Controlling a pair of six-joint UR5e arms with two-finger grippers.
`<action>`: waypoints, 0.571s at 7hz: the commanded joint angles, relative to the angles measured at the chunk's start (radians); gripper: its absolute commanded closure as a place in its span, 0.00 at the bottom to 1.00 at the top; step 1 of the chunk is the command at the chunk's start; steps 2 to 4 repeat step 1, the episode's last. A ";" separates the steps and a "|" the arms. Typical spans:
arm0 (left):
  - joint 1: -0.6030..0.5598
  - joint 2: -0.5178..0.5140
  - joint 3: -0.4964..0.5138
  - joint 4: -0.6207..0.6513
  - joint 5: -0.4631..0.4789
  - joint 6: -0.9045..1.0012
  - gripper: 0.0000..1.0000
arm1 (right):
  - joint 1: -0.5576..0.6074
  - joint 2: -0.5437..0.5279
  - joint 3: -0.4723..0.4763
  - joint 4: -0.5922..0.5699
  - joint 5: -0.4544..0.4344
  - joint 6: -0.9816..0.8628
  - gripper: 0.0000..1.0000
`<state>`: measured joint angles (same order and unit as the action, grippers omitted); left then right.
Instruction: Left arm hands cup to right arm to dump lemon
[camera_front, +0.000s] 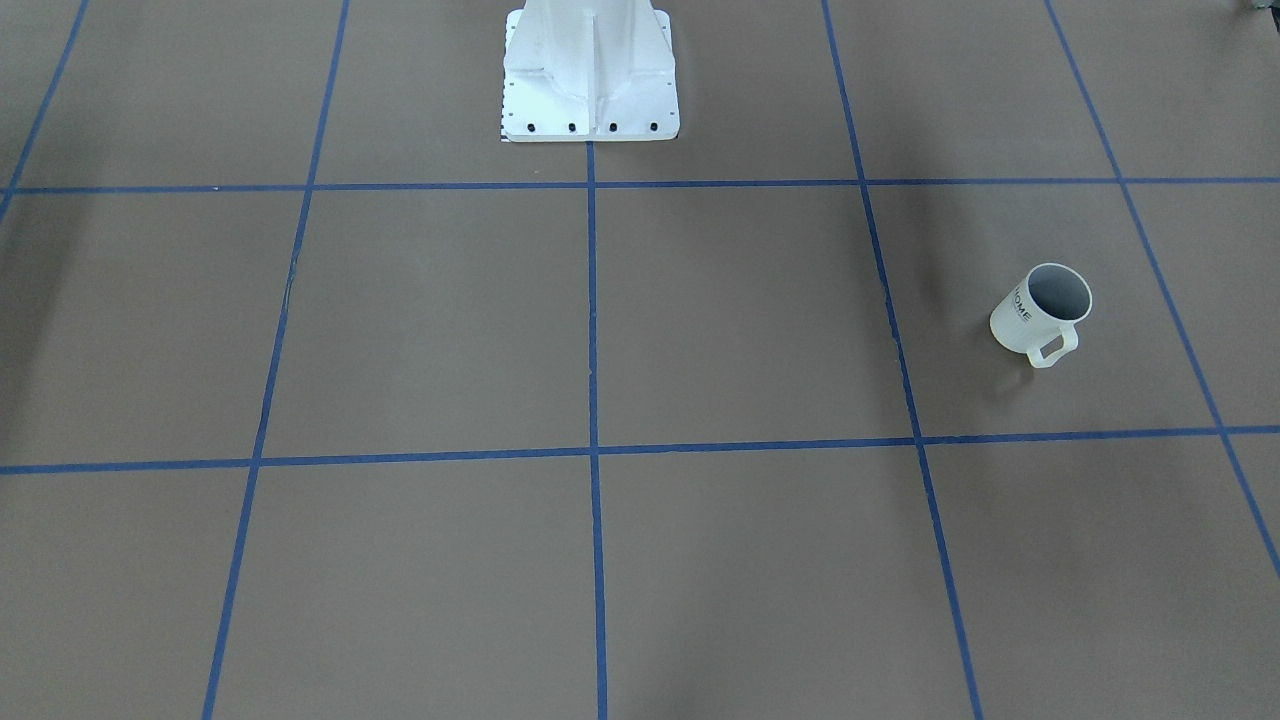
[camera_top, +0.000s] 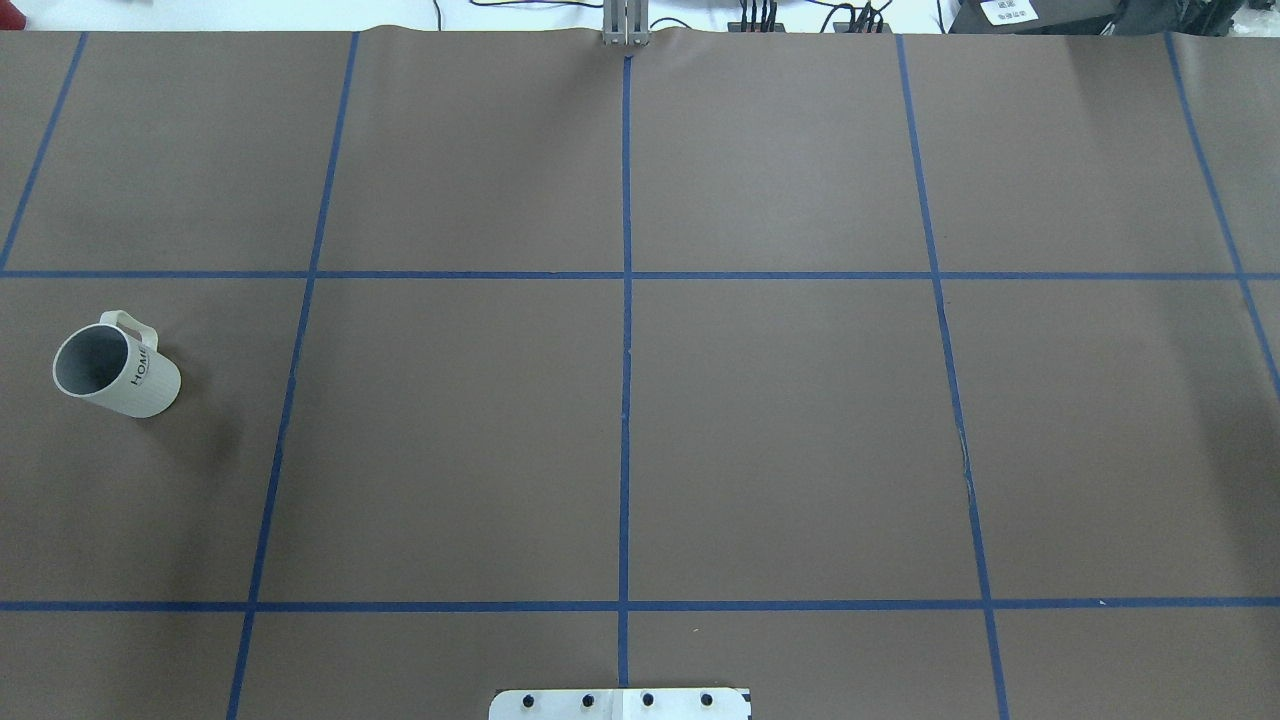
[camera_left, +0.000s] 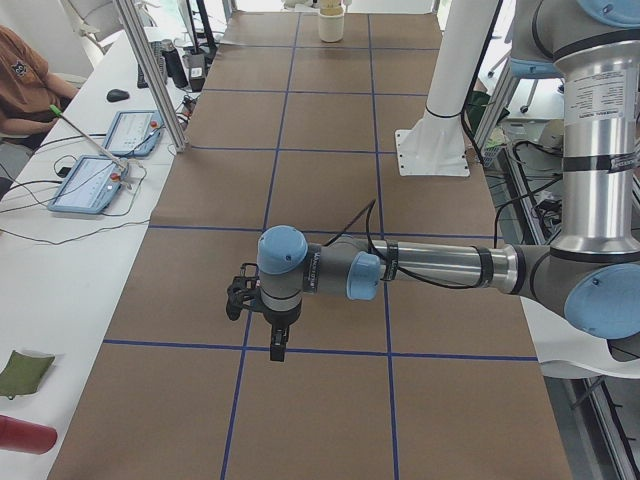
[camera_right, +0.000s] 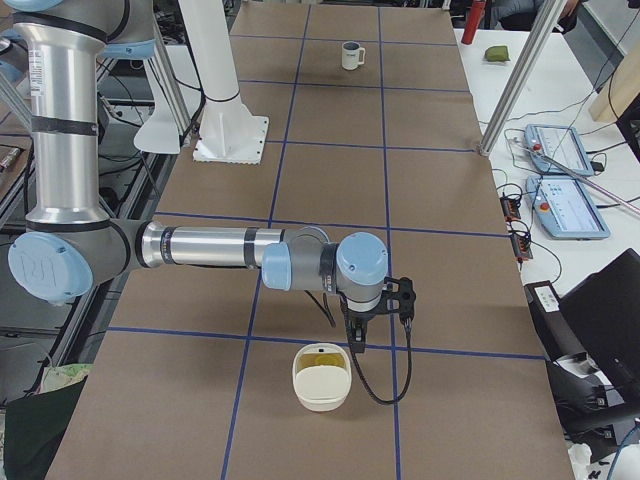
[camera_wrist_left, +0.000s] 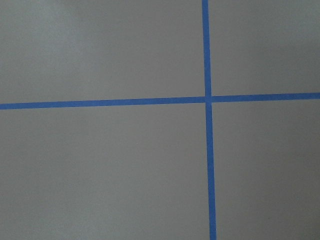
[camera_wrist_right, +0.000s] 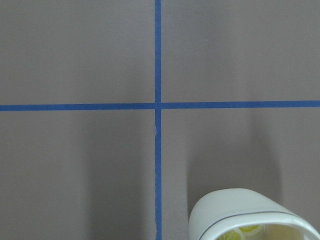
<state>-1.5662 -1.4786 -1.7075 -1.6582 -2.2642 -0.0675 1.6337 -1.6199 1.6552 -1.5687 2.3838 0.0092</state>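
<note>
Seen side-on only, left gripper (camera_left: 276, 347), right gripper (camera_right: 357, 337) spread unreadable, cup (camera_front: 1040, 312) interior partly hidden.

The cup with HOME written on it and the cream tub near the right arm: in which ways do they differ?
The cup has a round mouth, a loop handle and black lettering; the tub has a rounded-square mouth and no handle or lettering that I can see. The cup's grey inside shows no contents in these views, while the tub holds yellow slices. Both are cream-white and stand upright on the table.
</note>
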 joint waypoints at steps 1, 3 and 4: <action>0.000 -0.002 0.000 0.002 0.000 0.000 0.00 | 0.000 0.000 0.000 -0.001 0.000 0.000 0.00; 0.000 -0.002 0.000 0.002 0.000 0.000 0.00 | 0.000 0.000 0.000 -0.001 0.000 0.000 0.00; 0.000 -0.002 0.000 0.002 0.000 0.000 0.00 | 0.000 0.000 0.000 -0.001 0.000 0.000 0.00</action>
